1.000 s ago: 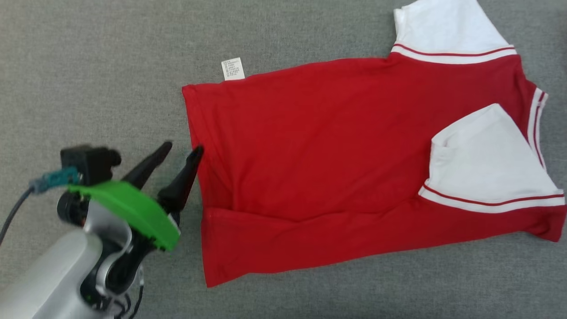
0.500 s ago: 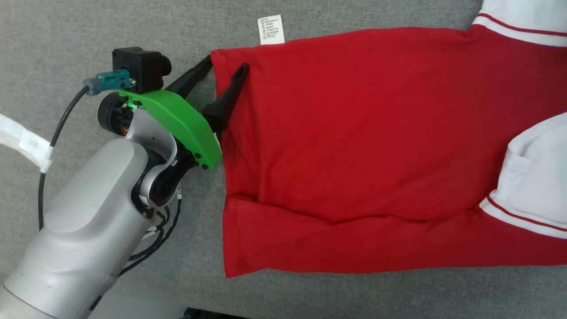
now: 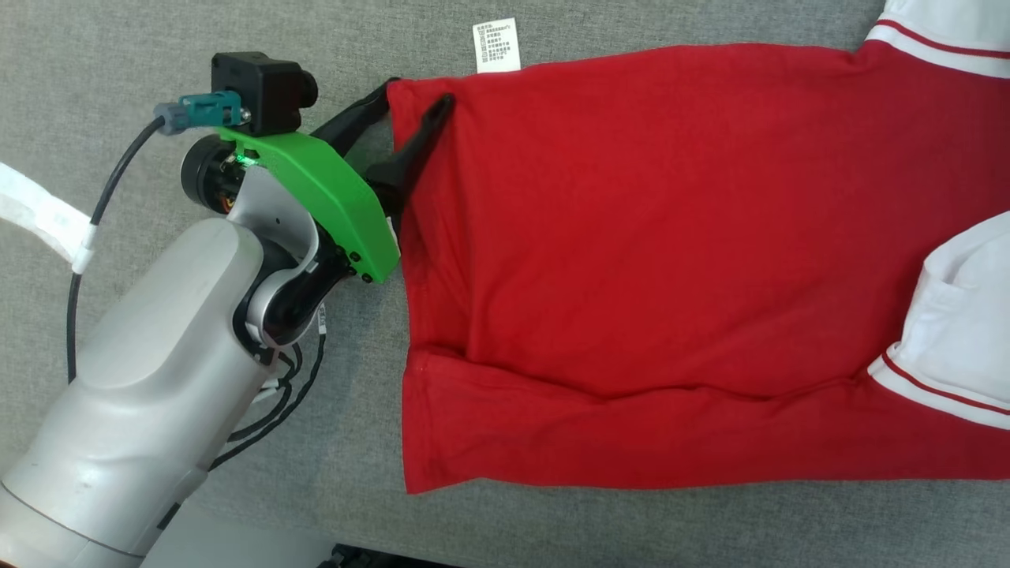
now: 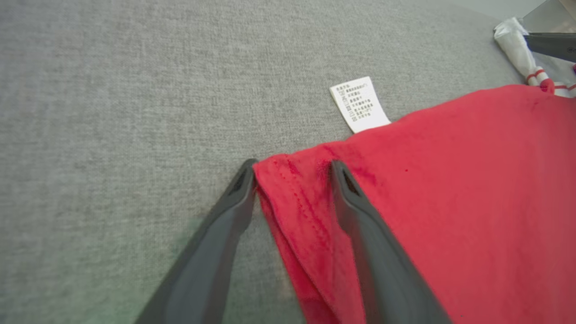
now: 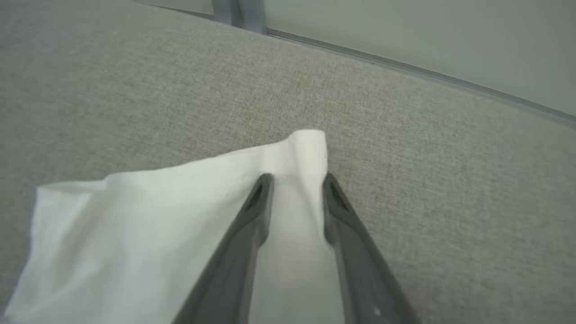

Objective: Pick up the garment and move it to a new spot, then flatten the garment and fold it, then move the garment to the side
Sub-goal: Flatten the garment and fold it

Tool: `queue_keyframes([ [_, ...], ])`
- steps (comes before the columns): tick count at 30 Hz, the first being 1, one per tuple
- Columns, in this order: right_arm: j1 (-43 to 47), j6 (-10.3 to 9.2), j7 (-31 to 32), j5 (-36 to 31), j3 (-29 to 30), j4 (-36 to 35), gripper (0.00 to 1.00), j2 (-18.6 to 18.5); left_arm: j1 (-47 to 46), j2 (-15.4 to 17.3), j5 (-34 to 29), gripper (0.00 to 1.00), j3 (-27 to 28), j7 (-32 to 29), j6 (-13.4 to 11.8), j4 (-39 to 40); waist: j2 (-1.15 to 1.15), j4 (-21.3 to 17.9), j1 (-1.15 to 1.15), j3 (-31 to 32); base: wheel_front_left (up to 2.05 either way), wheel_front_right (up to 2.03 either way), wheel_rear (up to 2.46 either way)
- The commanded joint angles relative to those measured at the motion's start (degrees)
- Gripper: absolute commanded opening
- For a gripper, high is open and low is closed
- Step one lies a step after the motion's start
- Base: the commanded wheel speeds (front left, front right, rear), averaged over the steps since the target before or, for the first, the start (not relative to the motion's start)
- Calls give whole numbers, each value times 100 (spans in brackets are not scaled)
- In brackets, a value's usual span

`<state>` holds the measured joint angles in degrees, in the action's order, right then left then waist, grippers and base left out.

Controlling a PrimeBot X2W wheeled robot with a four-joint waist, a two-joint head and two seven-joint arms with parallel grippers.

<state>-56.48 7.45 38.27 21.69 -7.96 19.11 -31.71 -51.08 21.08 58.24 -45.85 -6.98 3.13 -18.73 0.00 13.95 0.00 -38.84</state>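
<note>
both ends of the shirt (image 3: 671,237), lying left to right on the mat (image 3: 158,47), sit inside open jaws: left gripper (image 4: 293,162) wide around its red corner, right gripper (image 5: 298,176) narrower around its white sleeve (image 5: 135,216).

The shirt (image 3: 631,237) has a red body and white sleeves trimmed with red stripes; it lies spread flat on the grey surface (image 3: 118,47), close to its near edge; its near side is folded over onto the body; one sleeve (image 3: 963,315) lies on the red; a white label (image 3: 496,46) sticks out at the far side.
</note>
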Motion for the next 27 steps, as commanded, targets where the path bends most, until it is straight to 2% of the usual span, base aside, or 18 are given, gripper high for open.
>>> queue_keyframes([
  [1,45,4,-47,97,-49,81,0,63,166,-75,82,0,-211,-157,90,-85,0,-35,0,40,0,0,0],
  [4,-56,3,-316,199,-61,20,0,-20,91,12,82,0,-56,-24,62,-81,0,-72,0,75,0,0,0],
  [6,-190,3,-588,312,87,37,0,52,-7,98,27,0,38,83,9,-104,0,-109,0,109,0,0,0],
  [13,-216,2,-876,850,111,-131,0,-8,-182,332,73,0,252,141,-20,27,0,-307,0,302,0,0,0],
  [20,964,2,-1220,1672,11,-1280,0,-415,341,617,119,0,430,497,-83,645,0,-621,0,653,0,0,0],
  [27,2861,3,-1637,2171,368,-2390,0,-470,1510,1217,216,0,553,840,-442,1747,0,-1073,0,1229,0,0,0],
])
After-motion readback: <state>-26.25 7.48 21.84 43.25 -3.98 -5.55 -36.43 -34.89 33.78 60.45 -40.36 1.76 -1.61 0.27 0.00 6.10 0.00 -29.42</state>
